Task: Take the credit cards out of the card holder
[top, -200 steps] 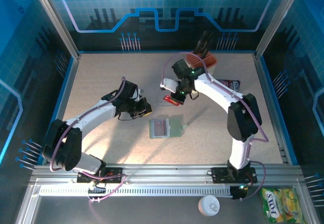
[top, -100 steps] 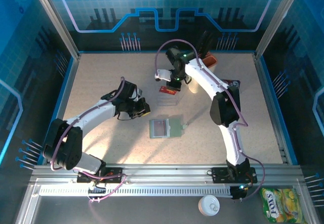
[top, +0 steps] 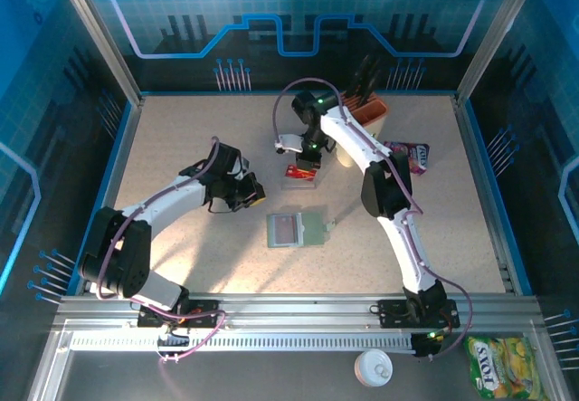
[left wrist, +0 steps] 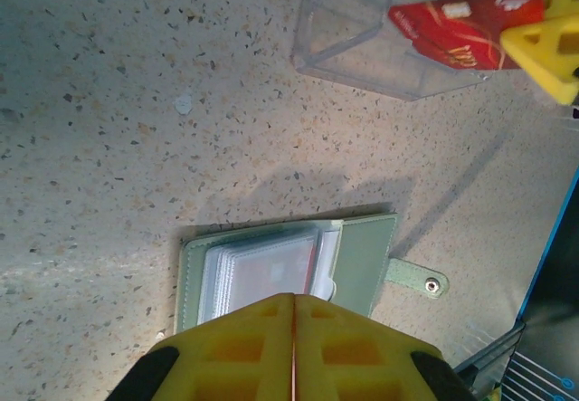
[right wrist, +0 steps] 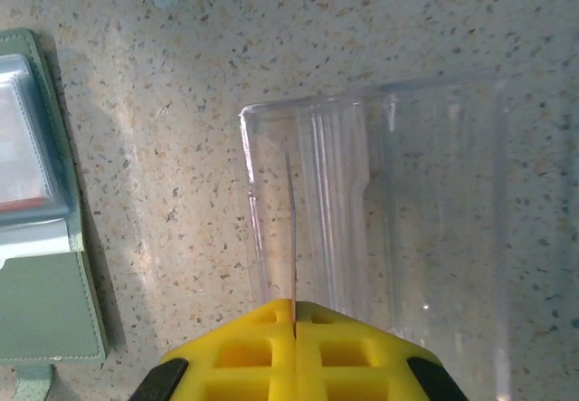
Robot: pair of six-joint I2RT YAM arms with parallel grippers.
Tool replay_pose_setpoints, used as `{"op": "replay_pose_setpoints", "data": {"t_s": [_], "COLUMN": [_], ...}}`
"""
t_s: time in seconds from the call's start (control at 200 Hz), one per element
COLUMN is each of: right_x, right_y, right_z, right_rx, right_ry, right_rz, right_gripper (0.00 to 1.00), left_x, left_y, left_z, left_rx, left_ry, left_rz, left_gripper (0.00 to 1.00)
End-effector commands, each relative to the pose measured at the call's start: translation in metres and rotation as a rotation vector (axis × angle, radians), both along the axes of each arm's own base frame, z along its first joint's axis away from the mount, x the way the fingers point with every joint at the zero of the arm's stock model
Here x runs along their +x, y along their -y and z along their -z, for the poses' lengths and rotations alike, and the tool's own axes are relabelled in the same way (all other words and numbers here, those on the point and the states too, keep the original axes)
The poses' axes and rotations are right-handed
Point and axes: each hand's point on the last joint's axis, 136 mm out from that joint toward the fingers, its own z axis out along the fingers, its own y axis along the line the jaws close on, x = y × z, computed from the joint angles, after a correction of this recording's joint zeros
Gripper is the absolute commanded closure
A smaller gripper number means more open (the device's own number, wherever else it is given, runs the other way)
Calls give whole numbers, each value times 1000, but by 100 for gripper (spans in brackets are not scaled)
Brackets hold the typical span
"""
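Tabletop point(top: 181, 138) bears one card holder point(left wrist: 362, 258), one box point(right wrist: 412, 229); right pincer point(right wrist: 294, 305) grips one card point(left wrist: 452, 25).

Speckled beige bench point(top: 181, 138), nothing fancy. Grey-green card holder point(left wrist: 362, 256), bit of red behind its cloudy sleeves. Red credit card point(left wrist: 466, 25) with pale lettering. Bright yellow on left tool point(left wrist: 294, 300) and right tool point(right wrist: 294, 303). Pink snack packet point(top: 412, 155) far right.

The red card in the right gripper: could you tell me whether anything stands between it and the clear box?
Nothing visible does. The right gripper holds the red card just over the clear box, whose inside looks bare.
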Motion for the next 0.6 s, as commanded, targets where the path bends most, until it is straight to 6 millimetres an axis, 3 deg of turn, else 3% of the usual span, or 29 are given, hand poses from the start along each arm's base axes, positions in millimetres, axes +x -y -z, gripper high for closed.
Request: {"op": "replay_pose_setpoints", "data": {"t_s": [0.0,0.59], "right_x": [-11,-45], "right_y": [5,0], "right_z": [4,26], "right_rx": [-7,-42], "right_ry": [-67,-185], "right_rz": [-26,-93], "right_gripper": [100,100], "left_x": [-2,-5], "left_y": [-6,-6], "left_z": [2,8], "left_rx": [-1,-15], "left_ry": [-11,-28], "left_rz": [-33,-45], "left_gripper": [91,91]}}
